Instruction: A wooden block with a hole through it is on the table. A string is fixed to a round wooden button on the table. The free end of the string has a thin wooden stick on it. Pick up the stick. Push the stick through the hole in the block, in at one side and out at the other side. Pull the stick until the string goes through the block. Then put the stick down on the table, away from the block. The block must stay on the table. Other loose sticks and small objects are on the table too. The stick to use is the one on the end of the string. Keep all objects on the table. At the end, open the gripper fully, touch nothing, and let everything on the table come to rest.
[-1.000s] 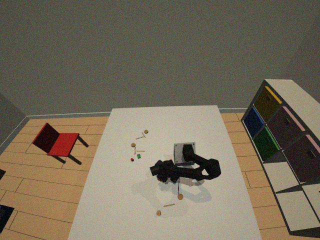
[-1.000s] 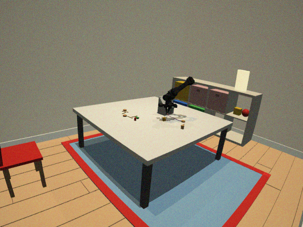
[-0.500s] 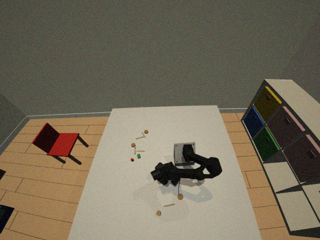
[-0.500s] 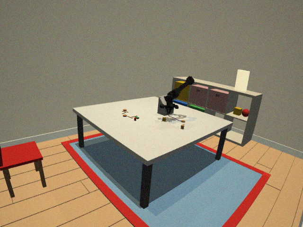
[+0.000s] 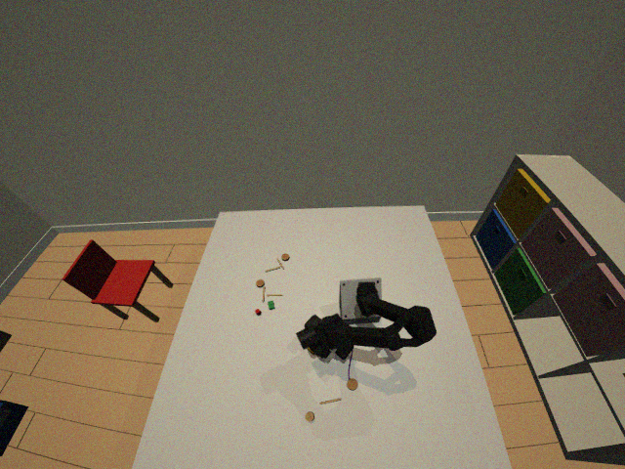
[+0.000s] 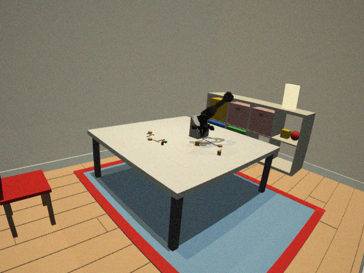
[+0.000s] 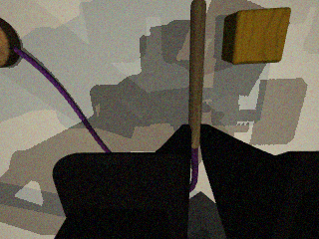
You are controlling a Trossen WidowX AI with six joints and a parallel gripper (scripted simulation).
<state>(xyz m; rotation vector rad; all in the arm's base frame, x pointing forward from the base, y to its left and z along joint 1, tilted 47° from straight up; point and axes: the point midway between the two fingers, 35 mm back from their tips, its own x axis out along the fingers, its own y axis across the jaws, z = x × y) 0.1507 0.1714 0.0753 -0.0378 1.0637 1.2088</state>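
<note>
At the lower centre of the wrist view, your tool grips the stick beside the block.
Closed on the stick near its string end, your tool leaves the bare length pointing to the top of the wrist frame; the yellow block sits on the desk at that frame's upper right, apart from the stick in this view. You can follow the purple string to the round wooden button, at the wrist view's upper left and the top view's lower centre. Left of that button in the top view lie a loose stick and another wooden disc; a green piece and a red piece lie farther up and left.
</note>
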